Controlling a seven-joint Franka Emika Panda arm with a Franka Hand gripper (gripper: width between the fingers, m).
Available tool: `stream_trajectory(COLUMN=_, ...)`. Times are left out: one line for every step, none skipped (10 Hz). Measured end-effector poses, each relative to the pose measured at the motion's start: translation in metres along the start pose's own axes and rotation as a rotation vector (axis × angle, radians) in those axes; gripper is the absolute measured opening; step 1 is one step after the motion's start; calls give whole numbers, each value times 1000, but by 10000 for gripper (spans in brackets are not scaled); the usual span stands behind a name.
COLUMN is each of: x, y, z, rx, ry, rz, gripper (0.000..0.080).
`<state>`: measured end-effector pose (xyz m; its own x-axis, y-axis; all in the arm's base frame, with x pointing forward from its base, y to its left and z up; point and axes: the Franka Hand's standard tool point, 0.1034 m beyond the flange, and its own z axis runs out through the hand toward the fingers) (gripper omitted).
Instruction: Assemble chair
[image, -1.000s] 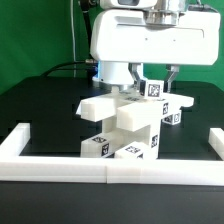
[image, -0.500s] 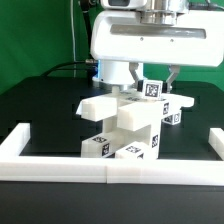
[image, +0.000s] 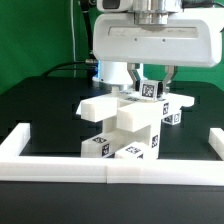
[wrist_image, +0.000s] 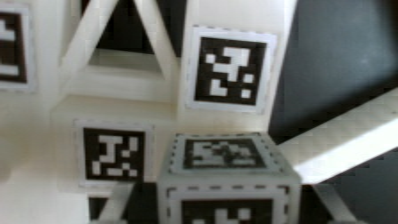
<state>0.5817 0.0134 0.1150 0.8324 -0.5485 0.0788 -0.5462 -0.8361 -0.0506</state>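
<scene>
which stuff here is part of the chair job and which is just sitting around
In the job: chair parts stacked mid-table; gripper right over the top tagged block.

Just there: border wall, low and white, around the work area; table, black; backdrop, green.

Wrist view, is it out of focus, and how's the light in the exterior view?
Wrist view: very close and soft, the tag has fuzzy edges but its pattern is still legible, and the chair is a pale white with little surface detail. Exterior view: sharper, evenly lit, chair bright against the dark table.
</scene>
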Motion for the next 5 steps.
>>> stream_trajectory(x=0, y=0, z=0, rx=4, ry=0, rz=67, gripper=284)
stream_trajectory(x=0, y=0, z=0, rx=4, ry=0, rz=154, gripper=284)
stream_trajectory(x=0, y=-2, z=0, rx=4, ry=-1, rz=209, gripper=284)
stream_trajectory(x=-1, y=-3, z=0, rx=4, ry=-2, rz=258, gripper=284)
stream_trajectory(x=-2, y=-4, z=0, rx=5, ry=-1, rz=337, gripper=284)
